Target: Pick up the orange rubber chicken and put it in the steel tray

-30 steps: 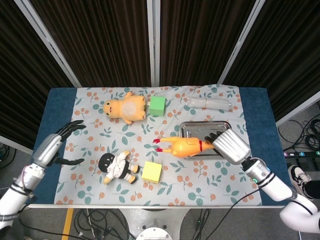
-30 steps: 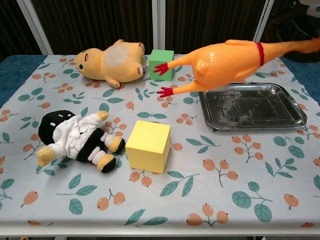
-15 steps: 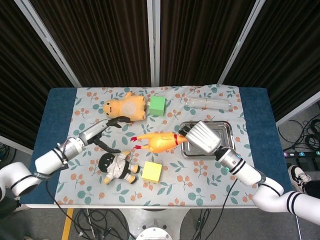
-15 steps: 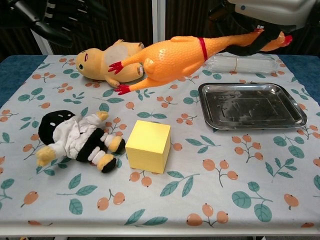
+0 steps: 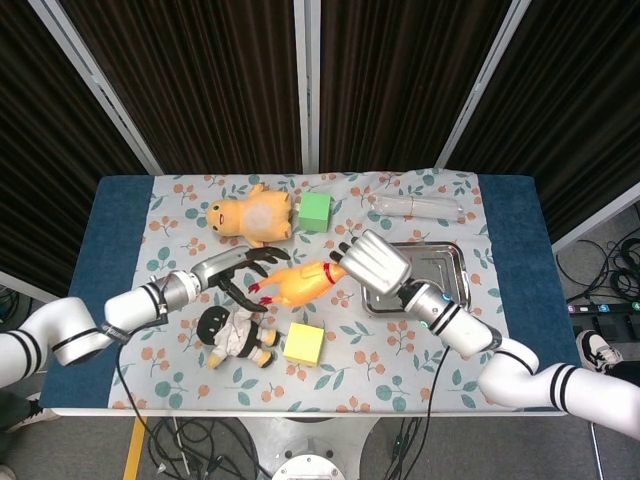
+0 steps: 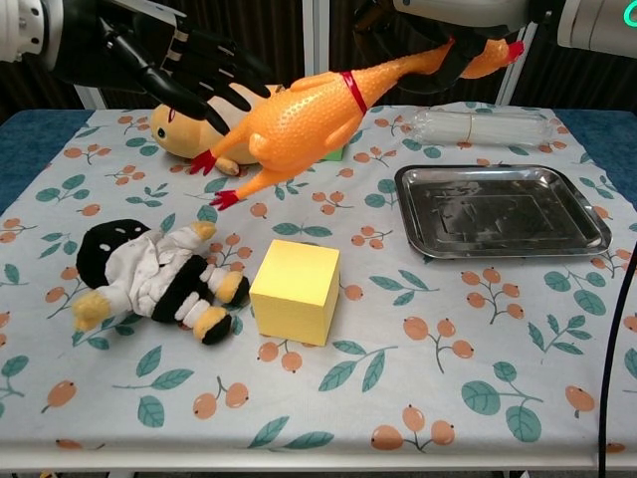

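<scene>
- Your floral tablecloth [image 5: 400, 350] was flat, printed with leaves and berries.
- Your steel tray [image 6: 503, 211] lay shiny, shallow and rectangular on the right, holding nothing.
- Your right hand [image 5: 372, 264] gripped the orange rubber chicken [image 6: 299, 119] by its neck, aloft left of the tray, above the cloth, feet angled downward.
- Your left hand [image 6: 169, 62] hovered spread, holding nothing, fingers beside the chicken's feet.
- A plush yellow toy [image 5: 250, 217] lay behind, a soft black-and-white doll [image 6: 154, 276] in front.
- A yellow cube [image 6: 296, 291], a green cube [image 5: 314, 212] and a clear plastic tube [image 5: 420, 207] rested nearby.
</scene>
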Robot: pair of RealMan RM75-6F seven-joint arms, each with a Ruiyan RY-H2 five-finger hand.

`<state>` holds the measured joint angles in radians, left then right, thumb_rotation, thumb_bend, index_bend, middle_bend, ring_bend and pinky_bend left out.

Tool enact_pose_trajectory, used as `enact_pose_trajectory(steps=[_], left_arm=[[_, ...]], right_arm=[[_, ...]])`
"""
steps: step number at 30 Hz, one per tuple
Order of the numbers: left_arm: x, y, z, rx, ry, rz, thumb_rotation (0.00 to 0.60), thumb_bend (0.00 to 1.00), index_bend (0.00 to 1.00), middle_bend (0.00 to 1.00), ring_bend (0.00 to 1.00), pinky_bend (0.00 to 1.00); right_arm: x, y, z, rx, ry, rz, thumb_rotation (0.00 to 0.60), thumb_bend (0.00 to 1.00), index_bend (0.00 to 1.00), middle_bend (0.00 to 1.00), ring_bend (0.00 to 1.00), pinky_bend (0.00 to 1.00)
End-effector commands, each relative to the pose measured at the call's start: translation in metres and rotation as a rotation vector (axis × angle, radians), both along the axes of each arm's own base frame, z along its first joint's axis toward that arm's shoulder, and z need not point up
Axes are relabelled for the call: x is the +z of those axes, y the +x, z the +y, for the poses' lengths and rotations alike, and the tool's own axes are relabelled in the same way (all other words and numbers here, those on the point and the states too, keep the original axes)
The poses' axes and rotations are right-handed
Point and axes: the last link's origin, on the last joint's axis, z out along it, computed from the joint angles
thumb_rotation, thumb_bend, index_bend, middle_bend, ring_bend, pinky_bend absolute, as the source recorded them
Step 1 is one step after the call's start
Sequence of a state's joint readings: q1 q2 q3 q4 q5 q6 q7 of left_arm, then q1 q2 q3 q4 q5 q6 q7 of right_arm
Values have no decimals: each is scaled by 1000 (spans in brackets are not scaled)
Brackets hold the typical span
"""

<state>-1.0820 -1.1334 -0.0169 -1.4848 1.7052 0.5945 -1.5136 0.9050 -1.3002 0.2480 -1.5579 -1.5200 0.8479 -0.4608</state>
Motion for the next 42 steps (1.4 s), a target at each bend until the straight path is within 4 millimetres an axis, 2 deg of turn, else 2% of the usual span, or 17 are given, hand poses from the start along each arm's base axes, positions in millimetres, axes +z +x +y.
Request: enact_pose_trajectory(steps=[1,7,11,18,29,36,42], left_arm=[[-7,1,2,1,-9,31,600,56,233,231,182,280],[-16,0,6,43,-4,59,600,60,202,220,177,280],[-17,-2,11,75,27,65,600,59,185,170,138,280],[-19,-1,11,79,45,95,600,60,175,139,113,280],[-24,7,8,89,8,129,600,59,183,159,117,282],[-26,4,12,139,10,120,600,70,230,236,187,322],[-28,5,14,190,8,82,600,181,347,346,289,398]], right_arm=[[-3,5,-1,-4,0,3,600,368,935,721,701,972],[-7,6,0,-15,11,-7,600,367,937,722,701,972],[-7,6,3,-12,17,-19,600,367,938,722,701,972],[-11,14,1,2,21,-21,600,366,938,722,702,972],[-18,25,-6,9,-11,-5,600,359,938,722,702,972],[-19,25,-4,9,-3,-3,600,356,938,722,701,972],[-19,26,-4,9,-5,-13,600,360,938,722,702,972]])
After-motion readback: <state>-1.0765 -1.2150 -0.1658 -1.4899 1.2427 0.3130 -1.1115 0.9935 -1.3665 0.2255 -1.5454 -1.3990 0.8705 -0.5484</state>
